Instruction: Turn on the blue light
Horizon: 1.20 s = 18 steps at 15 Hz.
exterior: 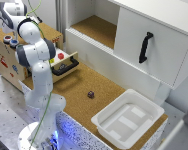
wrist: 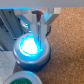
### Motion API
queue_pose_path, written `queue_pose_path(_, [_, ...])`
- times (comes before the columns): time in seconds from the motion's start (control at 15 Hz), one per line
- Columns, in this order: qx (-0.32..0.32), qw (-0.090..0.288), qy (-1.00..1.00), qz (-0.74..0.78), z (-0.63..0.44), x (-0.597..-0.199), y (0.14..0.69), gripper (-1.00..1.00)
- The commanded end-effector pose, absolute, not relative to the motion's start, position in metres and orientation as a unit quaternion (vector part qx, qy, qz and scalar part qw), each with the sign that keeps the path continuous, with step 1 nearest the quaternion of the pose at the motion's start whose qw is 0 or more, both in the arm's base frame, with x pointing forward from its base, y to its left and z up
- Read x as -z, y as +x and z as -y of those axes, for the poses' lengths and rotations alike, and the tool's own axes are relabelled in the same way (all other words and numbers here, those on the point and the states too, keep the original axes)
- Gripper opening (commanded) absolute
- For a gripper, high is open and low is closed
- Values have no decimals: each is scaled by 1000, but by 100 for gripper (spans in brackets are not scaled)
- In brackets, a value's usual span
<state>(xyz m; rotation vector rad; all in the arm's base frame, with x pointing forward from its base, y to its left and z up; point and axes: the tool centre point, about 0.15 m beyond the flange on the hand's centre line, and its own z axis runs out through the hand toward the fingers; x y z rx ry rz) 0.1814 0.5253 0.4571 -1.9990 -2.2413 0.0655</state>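
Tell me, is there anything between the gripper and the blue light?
Nothing. In the wrist view the gripper sits right at the glowing blue light, with no gap showing.

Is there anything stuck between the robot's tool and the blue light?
No, nothing visible is in the way. In the wrist view the tool is right at the blue light, which is glowing. The green button sits off to the side.

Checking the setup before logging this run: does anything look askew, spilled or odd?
Only one stray thing: a small dark die-like object lies alone on the cork worktop. The blue light glows under the claw.
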Motion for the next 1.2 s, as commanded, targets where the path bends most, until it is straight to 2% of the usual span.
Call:
queue_pose_path(0.0, [-72,23,-666,742,-554,-468,197,-100])
queue_pose_path(0.13, [-65,-6,-664,745,-547,-506,197,-100])
queue_pose_path(0.2, [-58,-18,-676,734,-538,-521,201,100])
queue_pose_path(0.4, [-41,-43,-701,711,-513,-538,216,100])
queue_pose_path(0.87, [-54,-74,-744,661,-437,-503,260,100])
queue_pose_path(1.13, [-48,-43,-771,634,-378,-473,273,100])
